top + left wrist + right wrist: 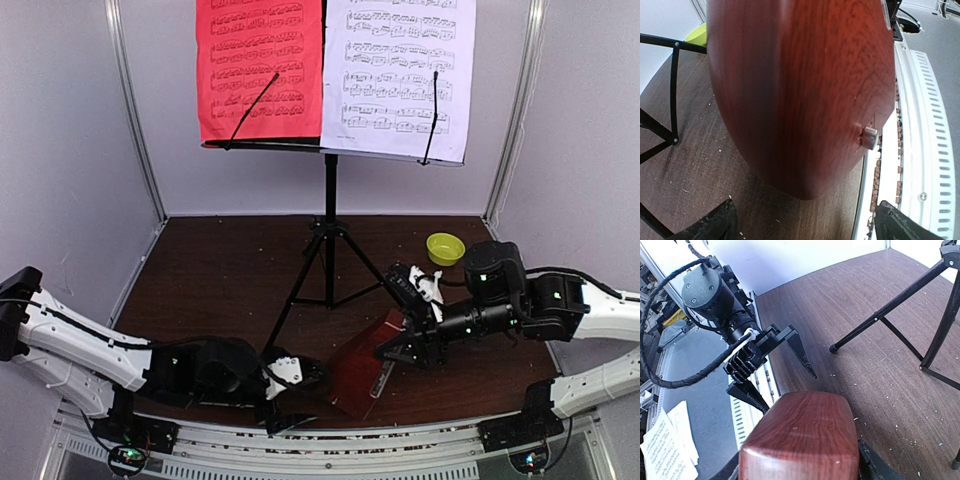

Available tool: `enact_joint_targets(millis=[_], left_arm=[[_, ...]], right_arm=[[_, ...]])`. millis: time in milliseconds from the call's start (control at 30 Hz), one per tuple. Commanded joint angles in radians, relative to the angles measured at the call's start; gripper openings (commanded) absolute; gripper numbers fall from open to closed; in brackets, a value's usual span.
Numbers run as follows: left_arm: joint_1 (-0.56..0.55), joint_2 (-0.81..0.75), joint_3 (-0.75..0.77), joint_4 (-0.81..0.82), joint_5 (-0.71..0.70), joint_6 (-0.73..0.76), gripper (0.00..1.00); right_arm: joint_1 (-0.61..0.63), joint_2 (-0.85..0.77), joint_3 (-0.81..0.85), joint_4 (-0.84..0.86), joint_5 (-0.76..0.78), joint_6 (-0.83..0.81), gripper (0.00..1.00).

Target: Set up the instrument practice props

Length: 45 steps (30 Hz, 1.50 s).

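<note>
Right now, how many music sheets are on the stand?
2: a red sheet on the left half of the stand, a white sheet on the right half. More printed pages lie off the table.

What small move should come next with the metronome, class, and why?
Probably the left hand should close in on the metronome and take hold of it. The right hand grips the metronome, which is held tilted in the air near the front edge, while the left hand stands open and apart from it.
</note>
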Motion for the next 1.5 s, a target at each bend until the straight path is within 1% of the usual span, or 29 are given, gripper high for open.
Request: enact_joint_targets(millis=[0,133,267,333,533,633,933,1233,1367,1467], left_arm=[[-0.005,0.008,0.04,0.03,-0.034,0.007,0.98],[-0.005,0.033,0.046,0.061,-0.051,-0.045,0.98],[-0.005,0.091,0.069,0.07,-0.055,-0.081,0.98],[-0.005,0.12,0.086,0.059,-0.064,-0.085,0.98],[-0.002,0.154,0.098,0.091,-0.06,-0.092,0.97],[0.018,0.173,0.104,0.104,-0.041,-0.114,0.97],[0.056,0.196,0.126,0.114,0.039,-0.114,0.85],[0.083,0.216,0.139,0.104,0.075,-0.11,0.62],[0.088,0.227,0.151,0.097,0.077,-0.1,0.57],[0.096,0.233,0.153,0.103,0.09,-0.094,0.5]], right_arm=[[-0.017,-0.025,0.005,0.133,0.015,0.013,0.0],[-0.04,-0.021,-0.033,0.206,0.057,0.112,0.0],[-0.051,0.029,-0.029,0.213,0.067,0.175,0.0],[-0.051,0.052,-0.026,0.219,0.06,0.193,0.0],[-0.051,0.083,-0.025,0.232,0.073,0.22,0.0],[-0.051,0.101,-0.016,0.222,0.07,0.227,0.0],[-0.051,0.111,-0.004,0.196,0.071,0.227,0.0],[-0.051,0.102,-0.008,0.203,0.07,0.228,0.0],[-0.051,0.099,-0.011,0.214,0.07,0.234,0.0],[-0.052,0.099,-0.011,0.22,0.068,0.238,0.0]])
